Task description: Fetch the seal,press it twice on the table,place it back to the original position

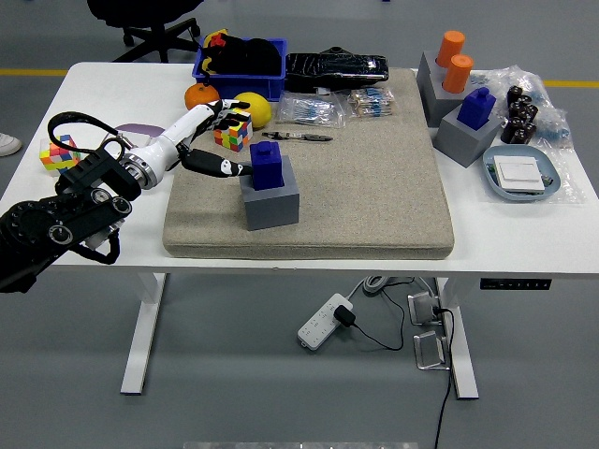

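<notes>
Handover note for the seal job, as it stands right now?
Left robot hand: fingers spread, holding nothing, right beside the blue seal, thumb almost at it.
Right robot hand: not in view.
Seal sits upright in its grey holder on the beige mat.
Done: the reach only.
Left: grasp the seal, lift it, press it twice on the table, return it to the holder.

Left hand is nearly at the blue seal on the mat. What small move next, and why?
Probably ease the left hand a little further right and close it on the seal. The fingers are open, the thumb just reaches the seal's left side, and the seal sits upright in its grey holder, not yet grasped.
</notes>
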